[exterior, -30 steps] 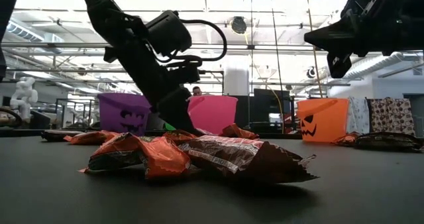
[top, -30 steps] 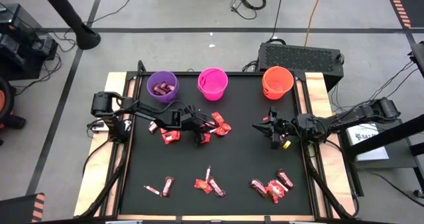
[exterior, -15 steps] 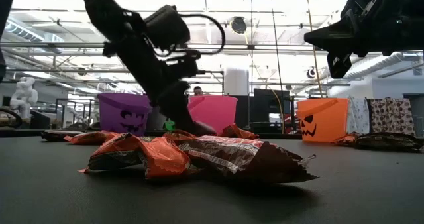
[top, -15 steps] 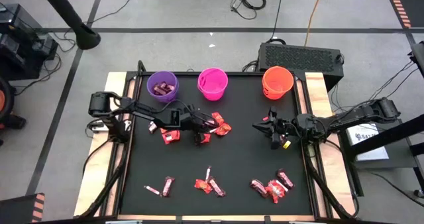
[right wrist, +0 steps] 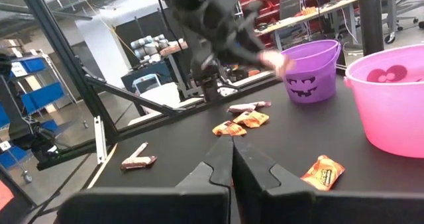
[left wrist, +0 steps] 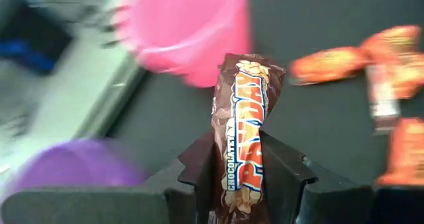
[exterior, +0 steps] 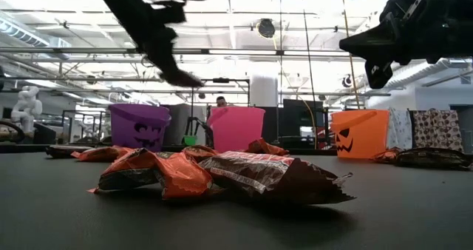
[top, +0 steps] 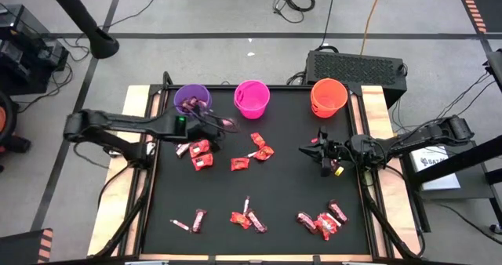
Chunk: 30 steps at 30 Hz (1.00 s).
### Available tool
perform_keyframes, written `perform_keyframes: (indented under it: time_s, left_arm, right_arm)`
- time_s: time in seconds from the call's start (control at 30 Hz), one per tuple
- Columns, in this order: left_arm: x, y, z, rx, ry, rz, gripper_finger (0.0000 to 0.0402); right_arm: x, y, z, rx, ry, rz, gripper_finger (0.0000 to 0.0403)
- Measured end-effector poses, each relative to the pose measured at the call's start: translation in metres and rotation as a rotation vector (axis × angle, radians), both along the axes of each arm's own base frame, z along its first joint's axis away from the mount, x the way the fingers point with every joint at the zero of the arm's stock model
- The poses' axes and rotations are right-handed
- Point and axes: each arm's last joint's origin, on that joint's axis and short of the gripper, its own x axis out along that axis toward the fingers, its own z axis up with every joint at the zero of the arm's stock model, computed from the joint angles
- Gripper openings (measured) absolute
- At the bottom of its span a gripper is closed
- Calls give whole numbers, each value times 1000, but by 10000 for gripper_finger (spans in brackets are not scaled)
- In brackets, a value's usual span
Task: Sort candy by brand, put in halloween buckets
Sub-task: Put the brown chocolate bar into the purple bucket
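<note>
Glossy brown candy bar (left wrist: pixel 242 141) between left fingers (left wrist: pixel 288 171).

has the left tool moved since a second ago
Yes. In the high view the left tool, shut on a PayDay bar, has pulled back from the candy pile toward the purple bucket, and in the low view it has risen.

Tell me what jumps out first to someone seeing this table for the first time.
Three buckets line the far edge of the black mat: purple bucket, pink bucket, orange bucket. The left claw grips a chocolate PayDay bar between the purple and pink ones. Orange-wrapped candy lies scattered mid-mat, while the right claw waits shut below the orange bucket.
</note>
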Motion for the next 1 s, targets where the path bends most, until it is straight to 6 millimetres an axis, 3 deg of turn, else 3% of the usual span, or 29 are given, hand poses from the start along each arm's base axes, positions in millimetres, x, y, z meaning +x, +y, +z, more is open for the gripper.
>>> perform_keyframes:
  time_s: [0.2, 0.4, 0.57, 0.87, 1.0]
  left_arm:
    - [-41, 29, 21, 114, 44, 222, 106]
    - [-61, 73, 15, 36, 115, 370, 106]
    - [-70, 97, 8, 17, 182, 438, 115]
    - [-77, 105, 2, -24, 229, 473, 189]
    - [-79, 102, 2, -54, 251, 448, 201]
  right_arm:
    - [0, 0, 0, 1, 0, 0, 0]
    - [0, 0, 2, -1, -18, 0, 0]
    - [0, 0, 2, -5, -17, -1, 0]
    - [0, 0, 1, -6, -14, -1, 0]
    - [0, 0, 0, 2, 0, 0, 0]
